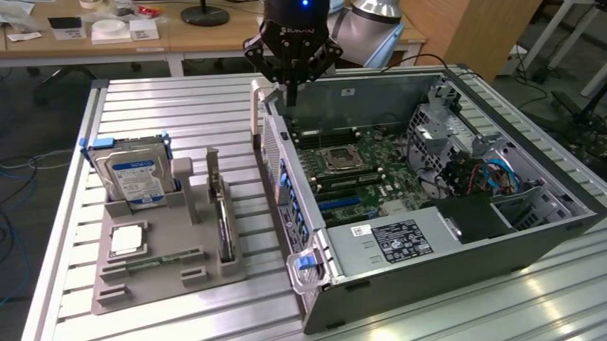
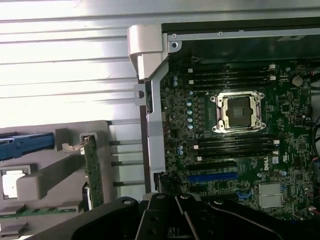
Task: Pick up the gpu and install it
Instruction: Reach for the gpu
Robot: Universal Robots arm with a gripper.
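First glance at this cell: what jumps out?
The open computer case on the exterior view's right dominates, its motherboard exposed with an empty CPU socket. The black gripper hangs shut above the case's far end. On the exterior view's left, a grey holder carries the gpu standing on edge, with an upright hard drive beside it.

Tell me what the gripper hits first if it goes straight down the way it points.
Probably the motherboard inside the open computer case, near its rear wall. The gripper, shut and empty, hangs over that edge; depth is unclear, so it might catch the wall's rim instead.
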